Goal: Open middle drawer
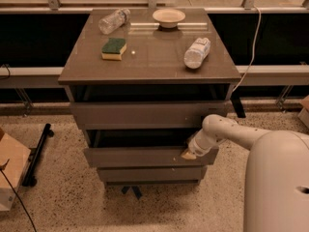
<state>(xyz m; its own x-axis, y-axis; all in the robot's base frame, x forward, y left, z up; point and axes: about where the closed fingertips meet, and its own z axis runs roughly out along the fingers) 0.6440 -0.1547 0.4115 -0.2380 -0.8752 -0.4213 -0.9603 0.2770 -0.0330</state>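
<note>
The middle drawer is a plain grey-brown front panel in the cabinet, between a taller top panel and a narrower bottom panel. It stands pulled out a little, with a dark gap above it. My gripper sits at the top right edge of the middle drawer's front, its pale tip touching the panel. My white arm reaches in from the lower right.
On the cabinet top lie a green-yellow sponge, two plastic bottles and a pale bowl. A cardboard box and a black stand are on the floor at left.
</note>
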